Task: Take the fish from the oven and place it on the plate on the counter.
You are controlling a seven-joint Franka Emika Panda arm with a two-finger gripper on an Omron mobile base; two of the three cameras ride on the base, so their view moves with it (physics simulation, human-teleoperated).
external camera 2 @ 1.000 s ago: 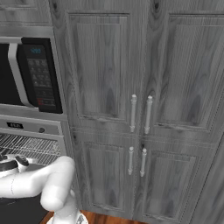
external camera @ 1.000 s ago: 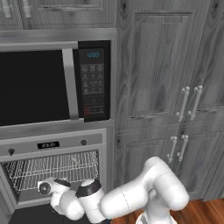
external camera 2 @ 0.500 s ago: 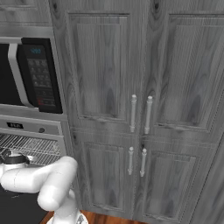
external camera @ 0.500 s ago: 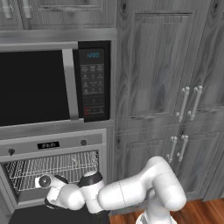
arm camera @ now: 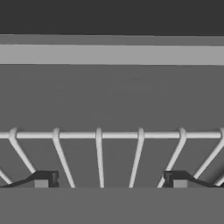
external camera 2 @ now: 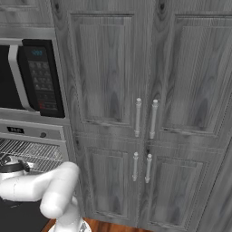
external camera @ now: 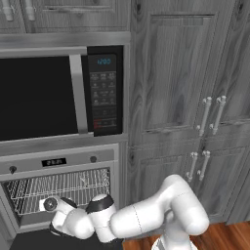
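The oven (external camera: 58, 161) stands open below the microwave, with its wire rack (external camera: 58, 188) showing inside and its dark door (external camera: 29, 241) folded down. My arm reaches low to the left, and its wrist (external camera: 51, 205) sits at the oven's mouth. In the hand view my gripper (arm camera: 109, 180) is open just above the rack's wires (arm camera: 98, 157), with only the wires between its fingertips (arm camera: 43, 179). Beyond it lie the oven's grey floor and front lip, then the dark open door. The fish, the plate and the counter are out of view.
A black-doored microwave (external camera: 49, 95) with a keypad (external camera: 103, 93) hangs right above the oven. Tall grey wood cabinets (external camera: 185, 97) with bar handles (external camera 2: 145, 118) fill the wall to the right. Wooden floor (external camera: 224, 237) shows at the lower right.
The forearm has barely moved, still stretching left toward the oven's mouth. The wrist stays in front of the rack. The cabinets and the microwave have not shifted.
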